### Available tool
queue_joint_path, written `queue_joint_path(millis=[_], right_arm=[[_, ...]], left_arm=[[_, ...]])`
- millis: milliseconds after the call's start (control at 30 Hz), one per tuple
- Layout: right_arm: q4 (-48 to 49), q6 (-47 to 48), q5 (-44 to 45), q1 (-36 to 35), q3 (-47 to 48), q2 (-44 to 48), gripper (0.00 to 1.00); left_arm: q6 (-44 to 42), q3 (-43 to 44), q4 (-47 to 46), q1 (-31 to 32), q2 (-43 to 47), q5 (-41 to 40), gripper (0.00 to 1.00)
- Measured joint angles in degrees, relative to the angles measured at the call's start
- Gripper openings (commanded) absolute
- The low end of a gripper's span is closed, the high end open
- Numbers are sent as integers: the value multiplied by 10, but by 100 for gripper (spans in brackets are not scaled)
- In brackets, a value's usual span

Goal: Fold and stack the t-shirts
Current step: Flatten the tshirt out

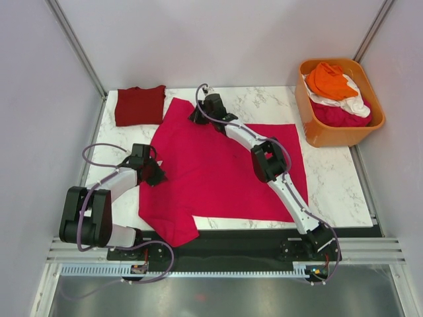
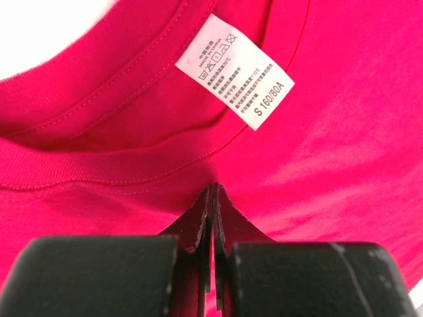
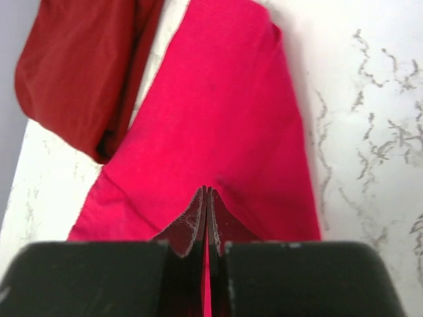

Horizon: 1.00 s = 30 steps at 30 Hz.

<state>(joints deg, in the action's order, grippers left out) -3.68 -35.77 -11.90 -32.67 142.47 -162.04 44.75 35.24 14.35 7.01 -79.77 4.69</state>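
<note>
Magenta t-shirt [image 1: 225,165] spread flat across middle of table [image 1: 330,178]. Left gripper [image 2: 213,198] at collar beside size label [image 2: 234,72], jaws closed, pinching magenta cloth. Right gripper [image 3: 207,198] on far-left sleeve, jaws likewise clamped on cloth. Maroon t-shirt [image 1: 139,104] folded at far-left corner. Tub [image 1: 317,135] at far right holds heaped shirts [image 1: 330,82].

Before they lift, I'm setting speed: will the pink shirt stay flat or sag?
Probably sags: the pink shirt lies thin and creased, so it should droop between the left end effector and right end effector. Likely light and limp: one corner drapes over the table edge.
</note>
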Motion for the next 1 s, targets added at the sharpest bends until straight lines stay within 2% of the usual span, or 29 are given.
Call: queue_joint_path(millis=[333,467,700,767,867,933,967,1000], right_arm=[[14,-10,29,3,10,-22,7],[15,-20,41,12,10,-22,12],[30,-20,63,56,10,-22,21],[33,-17,71,73,10,-20,27],[33,-8,90,101,5,-8,24],[33,-3,95,118,-3,7,31],[33,0,96,126,-12,20,53],[34,1,98,134,-28,38,68]], left_arm=[[3,1,-7,0,-8,2,2],[4,1,-8,0,-8,2,2],[4,5,-16,0,-19,4,2],[4,7,-17,0,-21,5,2],[4,7,-19,0,-21,5,2],[4,7,-19,0,-20,5,2],[4,7,-18,0,-19,5,2],[4,7,-16,0,-16,4,2]])
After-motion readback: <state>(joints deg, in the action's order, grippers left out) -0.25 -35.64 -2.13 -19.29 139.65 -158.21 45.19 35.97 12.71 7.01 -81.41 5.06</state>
